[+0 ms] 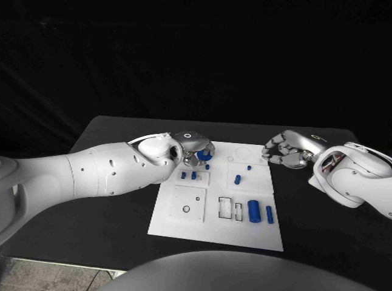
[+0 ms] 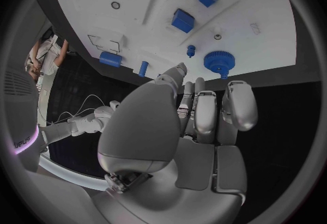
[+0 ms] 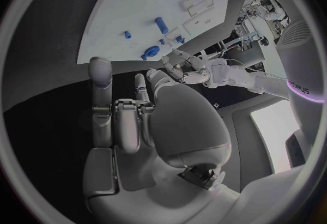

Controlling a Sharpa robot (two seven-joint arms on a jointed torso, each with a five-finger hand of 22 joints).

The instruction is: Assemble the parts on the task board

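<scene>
The white task board [image 1: 215, 227] lies mid-table. A blue gear [image 1: 204, 156] stands near its far left corner, and my left hand [image 1: 189, 144] hovers just over it. In the left wrist view the fingers [image 2: 198, 109] reach toward the gear [image 2: 219, 62] without touching it and hold nothing. My right hand [image 1: 287, 150] hangs off the board's far right corner with its fingers curled in on nothing. Small blue pegs [image 1: 188, 175] and a blue piece [image 1: 238, 179] stand mid-board. A thick blue cylinder [image 1: 253, 211] and a slim one [image 1: 269, 214] lie near the right edge.
Rectangular recesses [image 1: 225, 207] and a round hole [image 1: 186, 209] mark the near half of the board. Black table [image 1: 91, 224] surrounds the board on all sides. In the right wrist view the left hand [image 3: 180, 68] shows beyond the board [image 3: 129, 11].
</scene>
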